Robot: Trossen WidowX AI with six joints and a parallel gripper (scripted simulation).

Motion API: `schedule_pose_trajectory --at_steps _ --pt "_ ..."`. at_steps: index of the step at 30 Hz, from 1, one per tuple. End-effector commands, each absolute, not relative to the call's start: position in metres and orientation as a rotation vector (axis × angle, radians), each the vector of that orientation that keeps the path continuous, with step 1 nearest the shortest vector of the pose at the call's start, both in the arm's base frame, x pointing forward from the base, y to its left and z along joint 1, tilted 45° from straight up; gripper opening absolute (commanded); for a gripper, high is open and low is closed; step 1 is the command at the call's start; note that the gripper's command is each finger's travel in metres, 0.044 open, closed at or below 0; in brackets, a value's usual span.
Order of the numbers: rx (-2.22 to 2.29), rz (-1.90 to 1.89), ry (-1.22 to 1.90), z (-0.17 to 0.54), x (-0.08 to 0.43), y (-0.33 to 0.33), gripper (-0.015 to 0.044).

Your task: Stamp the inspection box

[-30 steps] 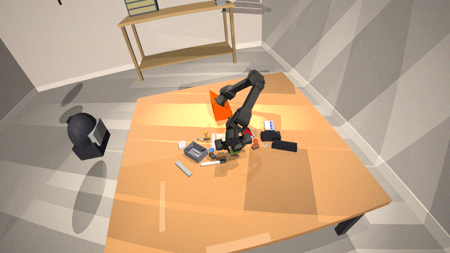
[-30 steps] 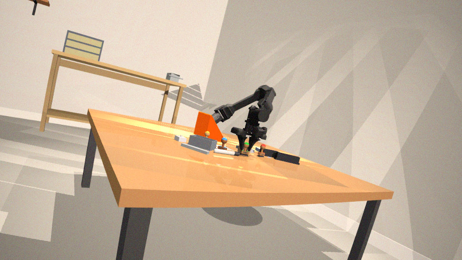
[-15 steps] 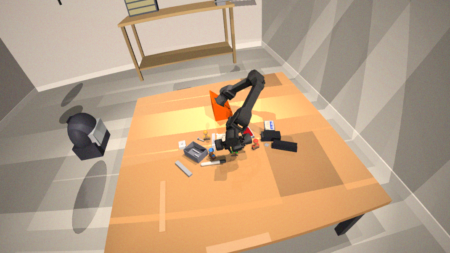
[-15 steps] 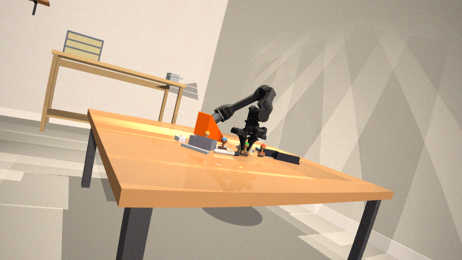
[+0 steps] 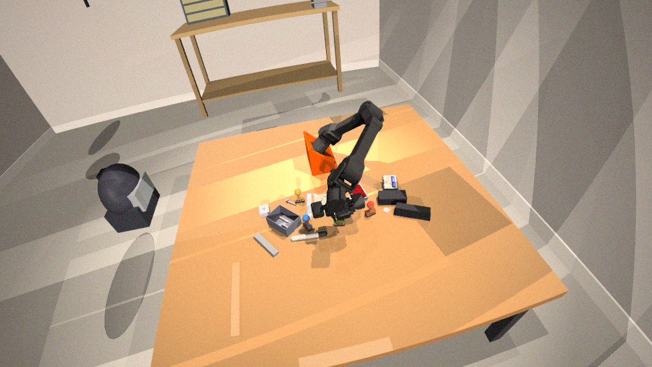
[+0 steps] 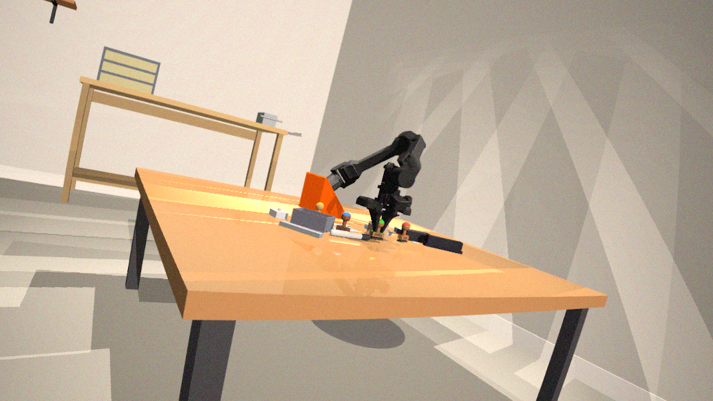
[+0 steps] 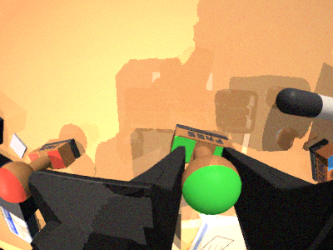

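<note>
The green-knobbed PASS stamp (image 5: 339, 222) (image 6: 380, 222) (image 7: 212, 189) stands upright, with PASS lettering on the side of its wooden base in the wrist view. My gripper (image 6: 378, 230) (image 7: 203, 153) is shut on it, one finger on each side below the knob. The base is at or very near the table top; I cannot tell whether it touches. The card (image 5: 320, 197) (image 7: 216, 235) lies behind the stamp, partly covered by the arm; its inspection box is not clearly visible. A red pad (image 5: 358, 191) with a pale rim lies beside the arm, partly hidden.
A red-knobbed stamp (image 5: 370, 209) (image 6: 406, 232) (image 7: 14, 183) and a blue-knobbed stamp (image 5: 306, 222) (image 6: 345, 220) flank the held stamp. A white marker (image 5: 305, 237) (image 6: 347, 234) with black cap lies close by. A grey bin (image 5: 283, 220), yellow-knobbed stamp (image 5: 298, 195) and black blocks (image 5: 392, 197) (image 5: 412, 211) stand farther out.
</note>
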State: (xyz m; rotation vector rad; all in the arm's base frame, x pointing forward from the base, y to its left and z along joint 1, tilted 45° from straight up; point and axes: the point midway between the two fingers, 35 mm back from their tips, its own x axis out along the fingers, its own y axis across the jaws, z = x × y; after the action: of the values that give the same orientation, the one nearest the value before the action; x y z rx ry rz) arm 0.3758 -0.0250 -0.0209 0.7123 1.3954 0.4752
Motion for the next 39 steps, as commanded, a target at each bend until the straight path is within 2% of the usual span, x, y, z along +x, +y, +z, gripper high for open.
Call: schedule_pose_trajectory --at_steps 1,39 --pt "0.709 0.476 1.394 -0.019 0.376 -0.027 0.0000" --pt "0.705 0.472 1.395 -0.007 0.375 -0.040 0.0000"
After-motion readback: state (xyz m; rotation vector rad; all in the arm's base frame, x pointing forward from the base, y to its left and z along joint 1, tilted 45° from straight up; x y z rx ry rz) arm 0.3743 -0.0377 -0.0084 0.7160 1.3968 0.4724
